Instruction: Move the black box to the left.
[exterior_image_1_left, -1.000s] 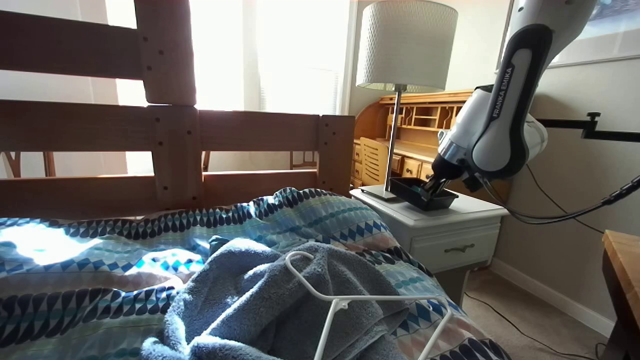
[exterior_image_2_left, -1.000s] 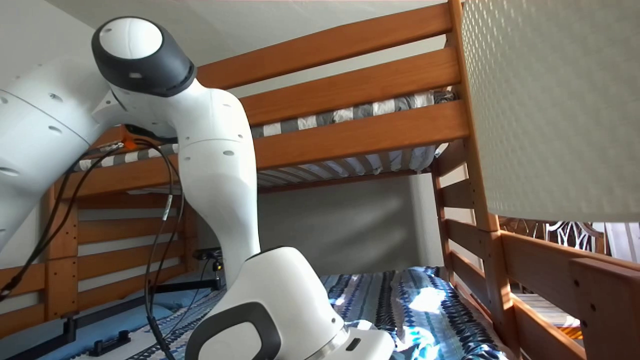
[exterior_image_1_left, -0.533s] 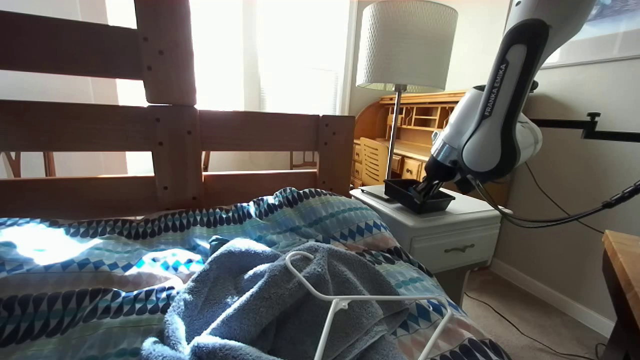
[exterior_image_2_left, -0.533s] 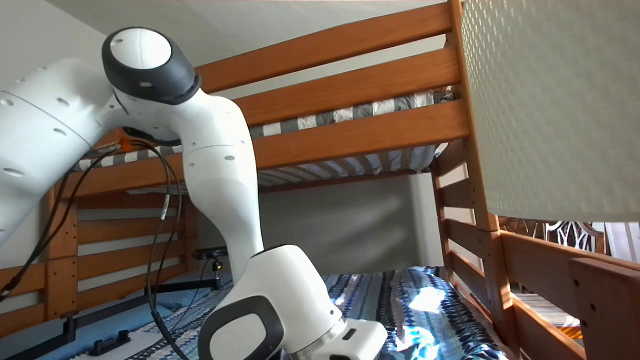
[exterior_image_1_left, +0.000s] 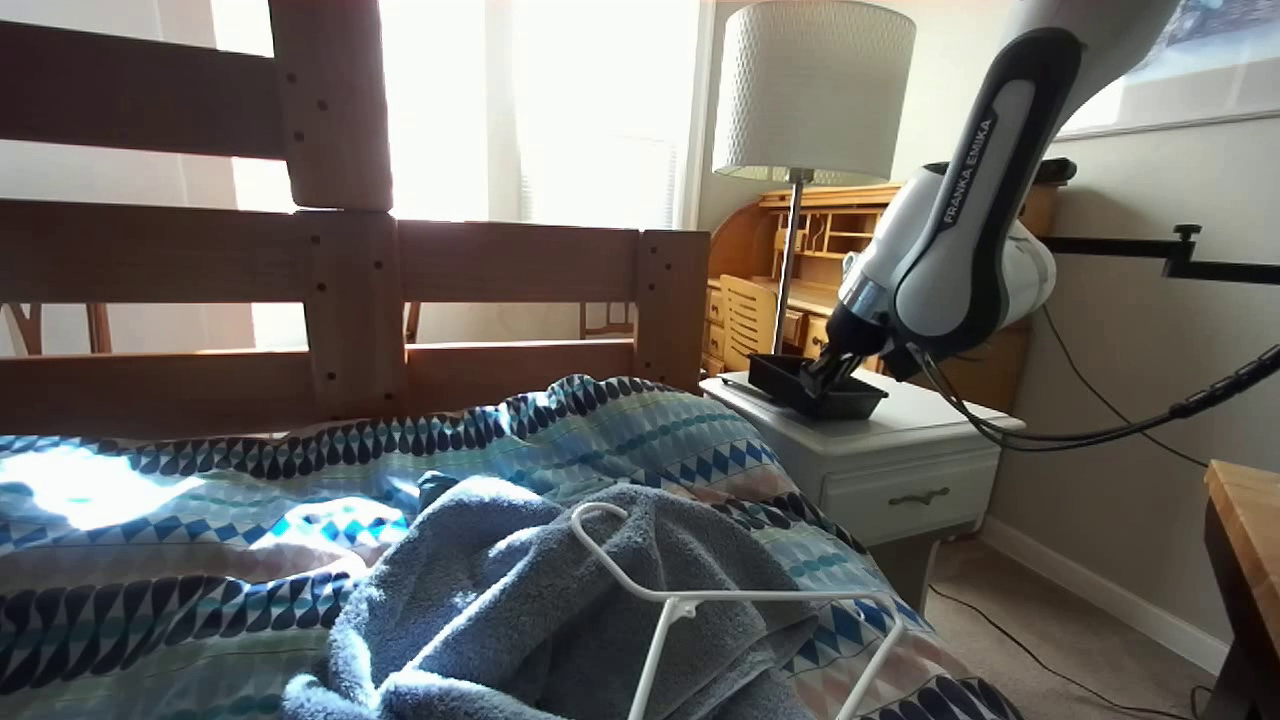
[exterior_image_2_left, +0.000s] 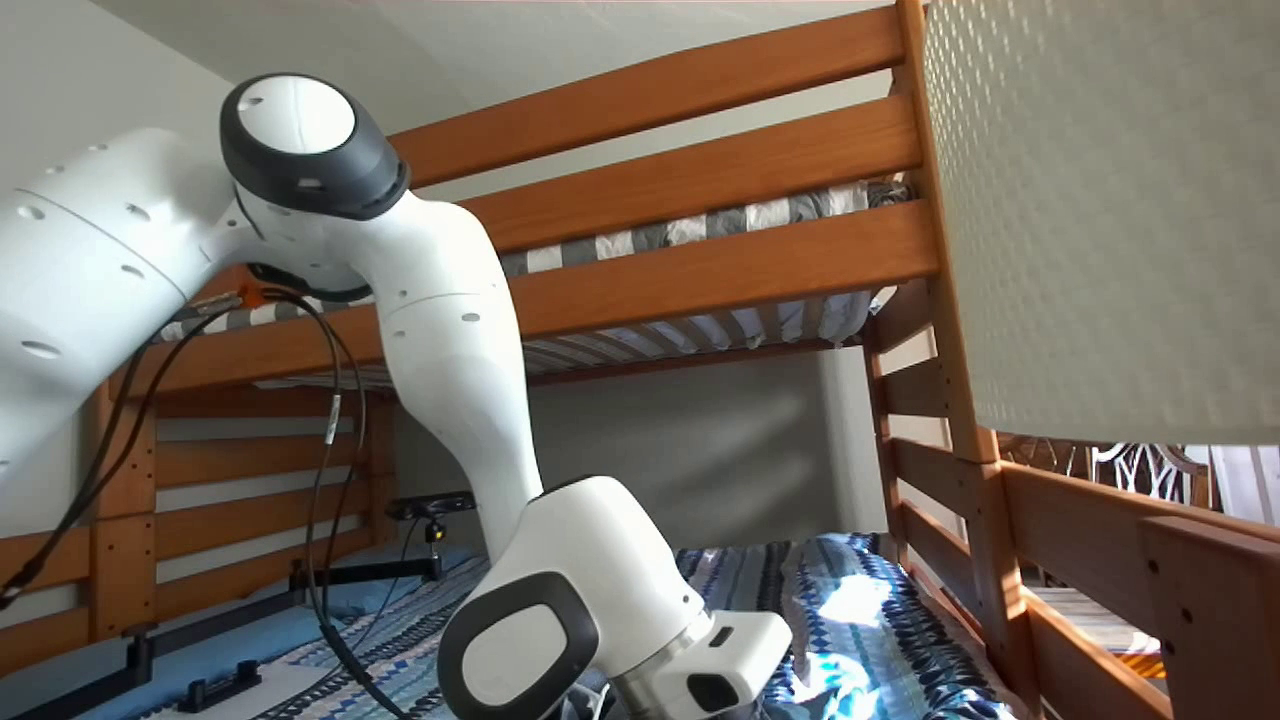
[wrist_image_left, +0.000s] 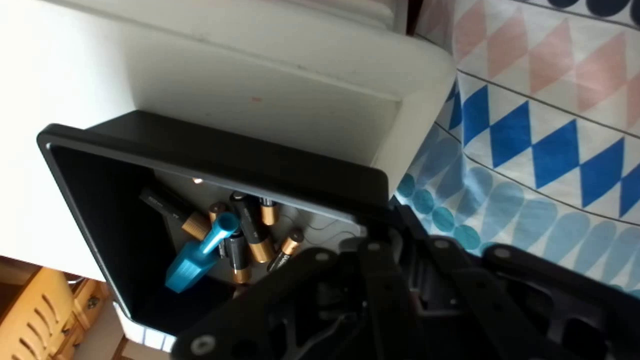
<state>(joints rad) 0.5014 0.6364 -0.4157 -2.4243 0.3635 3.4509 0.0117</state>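
The black box (exterior_image_1_left: 850, 404), an open tray, stands at or just above the white nightstand top (exterior_image_1_left: 940, 412) in an exterior view; I cannot tell if it touches. In the wrist view the box (wrist_image_left: 260, 160) holds several batteries (wrist_image_left: 252, 230) and a teal object (wrist_image_left: 200, 255). My gripper (exterior_image_1_left: 815, 382) points down at the box's near side. In the wrist view the gripper (wrist_image_left: 392, 220) is closed with the box's wall at one corner between its fingers; the contact is dark. In an exterior view the box and fingertips are out of sight, below the frame.
The lamp (exterior_image_1_left: 815, 90) stands right behind the box, its stem close to it. The bed with patterned cover (exterior_image_1_left: 640, 420) adjoins the nightstand on the left. A wooden headboard (exterior_image_1_left: 520, 262) and desk (exterior_image_1_left: 850, 290) are behind. A cable (exterior_image_1_left: 1080, 437) hangs from the arm.
My gripper and the black box have moved together to the left in an exterior view, over the nightstand top and in front of the lamp base. The contents ride along in it.
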